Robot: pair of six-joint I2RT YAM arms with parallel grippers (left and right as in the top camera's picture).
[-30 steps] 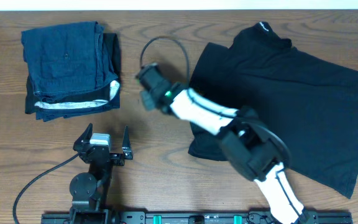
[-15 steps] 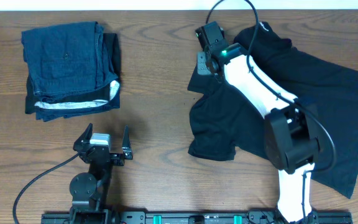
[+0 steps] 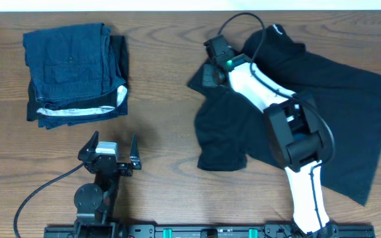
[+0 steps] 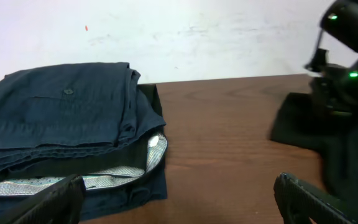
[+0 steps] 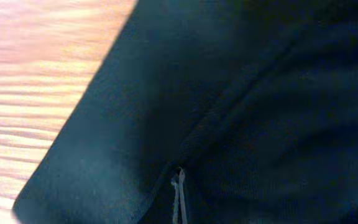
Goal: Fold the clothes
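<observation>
The black T-shirt lies spread on the right half of the wooden table, its left sleeve part rumpled and drawn leftward. My right gripper is at the shirt's upper left edge. In the right wrist view the jaws are pressed together on a ridge of the black fabric. My left gripper rests open and empty near the front left, far from the shirt. In the left wrist view its jaws stand wide apart, with the shirt's edge at the right.
A stack of folded dark blue garments with a white-grey band lies at the back left; it also shows in the left wrist view. Bare wood lies between the stack and the shirt. A black cable runs at the front left.
My right arm swung from left of the shirt to its upper left edge. The shirt's left part has shifted leftward and bunched. The left arm has not moved.
</observation>
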